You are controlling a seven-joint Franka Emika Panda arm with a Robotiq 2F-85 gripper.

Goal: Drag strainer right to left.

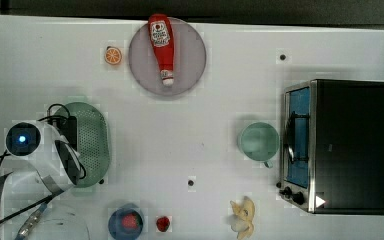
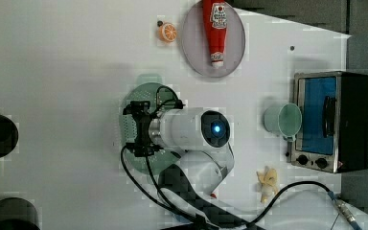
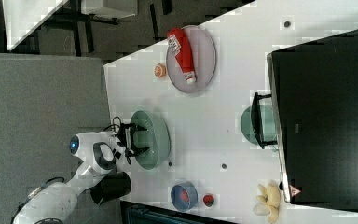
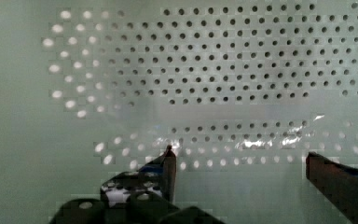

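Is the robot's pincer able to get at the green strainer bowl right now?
Probably yes. The pincer stands open right over the inside of the strainer, with its holed wall close in front in the wrist view. Nothing lies between them; the mint cup and the ketchup bottle sit well away.

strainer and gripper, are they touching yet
Cannot tell. In the wrist view the open gripper sits low inside the strainer, fingertips close to the perforated wall, but neither contact nor a gap shows plainly.
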